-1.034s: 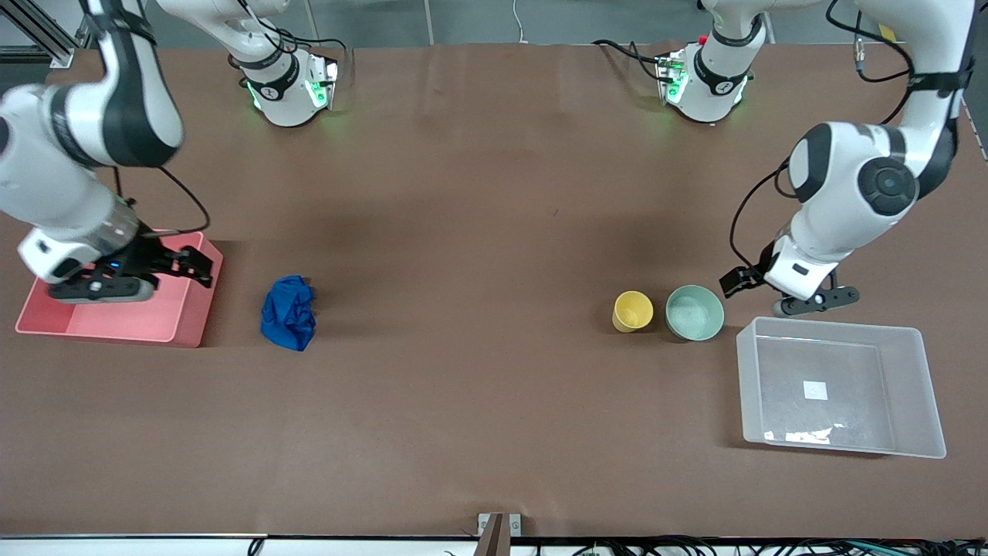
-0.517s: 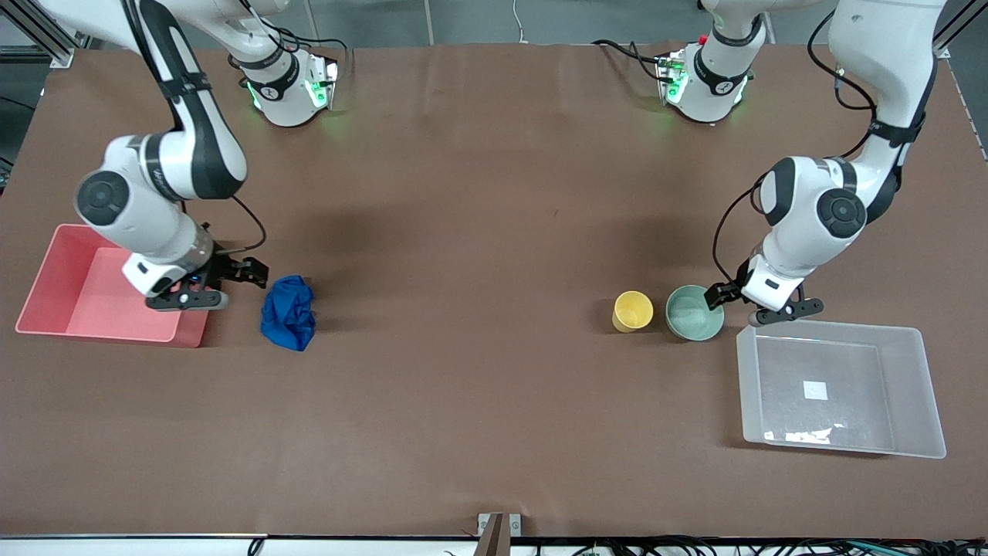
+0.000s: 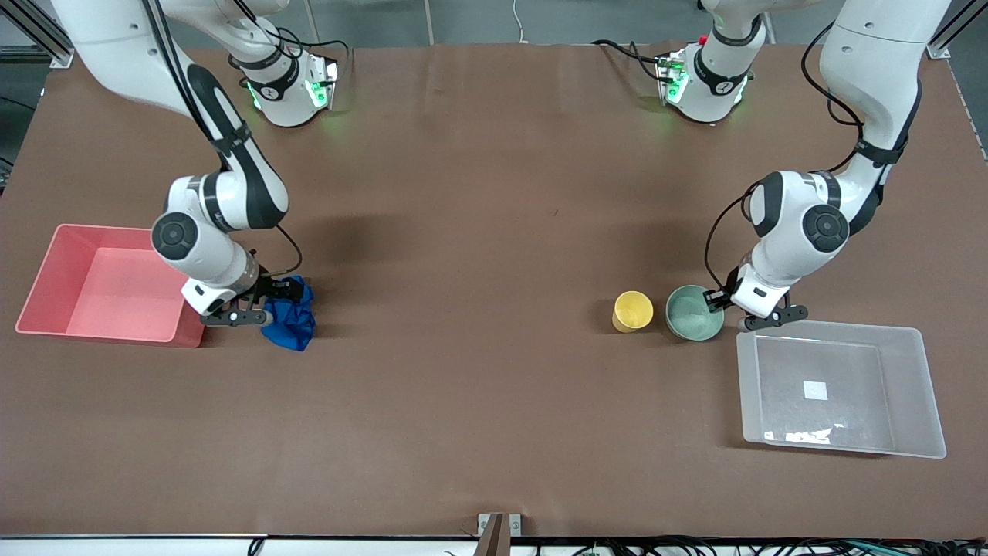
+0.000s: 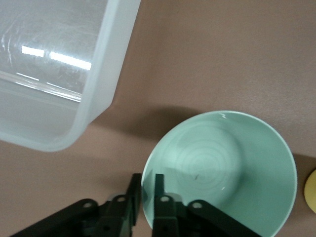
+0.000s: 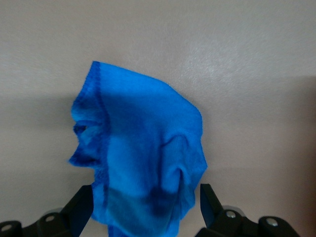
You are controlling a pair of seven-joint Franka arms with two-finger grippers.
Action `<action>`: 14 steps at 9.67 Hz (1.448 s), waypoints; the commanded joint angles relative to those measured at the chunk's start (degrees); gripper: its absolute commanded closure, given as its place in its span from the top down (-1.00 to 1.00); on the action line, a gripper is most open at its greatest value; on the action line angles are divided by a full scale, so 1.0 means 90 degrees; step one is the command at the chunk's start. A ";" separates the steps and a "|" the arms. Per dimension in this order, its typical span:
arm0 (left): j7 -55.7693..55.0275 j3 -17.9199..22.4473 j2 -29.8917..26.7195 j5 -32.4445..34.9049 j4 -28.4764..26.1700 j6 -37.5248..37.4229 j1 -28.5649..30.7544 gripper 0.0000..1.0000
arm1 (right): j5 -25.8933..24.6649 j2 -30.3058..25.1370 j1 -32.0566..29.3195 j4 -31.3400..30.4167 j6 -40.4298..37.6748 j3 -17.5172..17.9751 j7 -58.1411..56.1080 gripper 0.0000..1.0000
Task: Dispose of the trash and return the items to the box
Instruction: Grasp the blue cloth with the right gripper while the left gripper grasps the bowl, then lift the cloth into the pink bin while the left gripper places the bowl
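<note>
The trash, a bright blue wad [image 3: 293, 326], lies on the table beside the pink bin. My right gripper [image 3: 272, 306] is down at it, open, one finger on each side of the wad [image 5: 143, 143]. The green bowl [image 3: 693, 315] stands beside the yellow cup [image 3: 633, 310], close to the clear box [image 3: 930, 386]. My left gripper [image 3: 719, 303] is shut on the bowl's rim on the side toward the box, with one finger inside the bowl [image 4: 222, 168] and one outside [image 4: 145, 181]. The cup's edge [image 4: 312, 190] and the box's corner [image 4: 101, 74] show in the left wrist view.
The pink bin [image 3: 42, 266] stands at the right arm's end of the table, beside the wad. The clear box holds only a white label [image 3: 815, 390]. Brown table stretches between the two groups.
My right gripper has moved from over the pink bin to the blue wad and come down around it. My left gripper has come down and closed on the bowl's rim.
</note>
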 commanded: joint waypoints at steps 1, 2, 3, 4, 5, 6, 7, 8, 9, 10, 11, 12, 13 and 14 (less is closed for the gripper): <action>-0.0037 -0.0031 0.0120 0.0043 0.0094 0.0048 -0.0021 -0.99 | 0.0056 0.0096 0.0069 0.0093 0.0012 -0.0002 0.0088 0.24; -0.0018 -0.0031 -0.0084 0.0043 0.0142 -0.0001 -0.0021 -0.99 | 0.0056 0.0116 0.0089 0.0093 0.0061 -0.0002 0.0069 -0.39; 0.0001 -0.0031 -0.0347 0.0043 0.0220 -0.0117 -0.0021 -0.99 | 0.0056 0.0116 0.0089 0.0083 0.0042 -0.0002 0.0078 -0.66; 0.0011 -0.0031 -0.0504 0.0043 0.0530 -0.0573 -0.0021 -0.99 | 0.0056 0.0106 0.0089 0.0083 -0.0007 -0.0002 0.0078 -0.69; 0.0050 -0.0031 -0.0535 0.0043 0.1085 -0.1158 -0.0001 -0.99 | 0.0056 0.0097 0.0080 0.0083 -0.0075 -0.0002 0.0069 -0.70; 0.0089 -0.0031 -0.0477 0.0053 0.1661 -0.1676 0.0018 -1.00 | 0.0056 0.0097 0.0079 0.0074 -0.0095 -0.0002 0.0069 -0.70; 0.0196 -0.0012 -0.0389 0.0072 0.2140 -0.2048 0.0028 -1.00 | 0.0056 0.0077 0.0060 0.0073 -0.0134 -0.0002 0.0040 -0.70; 0.0468 0.0027 -0.0234 0.0314 0.2522 -0.2187 0.0105 -0.99 | 0.0056 0.0029 0.0050 0.0083 -0.0356 -0.0002 0.0030 -0.72; 0.0789 0.0037 -0.0049 0.0626 0.2816 -0.2218 0.0271 -0.99 | 0.0056 -0.0078 0.0040 0.0083 -0.0504 -0.0002 0.0039 -0.75; 0.1170 0.0037 0.0214 0.0919 0.3118 -0.2218 0.0475 -0.99 | 0.0056 -0.0263 0.0040 0.0122 -0.0756 -0.0002 0.0068 -0.77; 0.1676 0.0037 0.0507 0.1009 0.3440 -0.2218 0.0680 -0.99 | 0.0056 -0.0439 0.0021 0.0316 -0.1271 -0.0012 0.0078 -0.78; 0.2271 0.0037 0.0858 0.1010 0.3782 -0.2218 0.0895 -0.99 | 0.0056 -0.0624 -0.0056 0.0550 -0.1828 -0.0021 0.0078 -0.78; 0.2905 0.0037 0.1287 0.1010 0.4182 -0.2218 0.1100 -0.99 | 0.0056 -0.0926 -0.0077 0.0687 -0.2249 -0.0031 0.0059 -0.78; 0.3250 0.0028 0.1591 0.0981 0.4408 -0.2228 0.1247 -0.99 | 0.0046 -0.1354 -0.0183 0.0689 -0.2456 -0.0041 0.0001 -0.78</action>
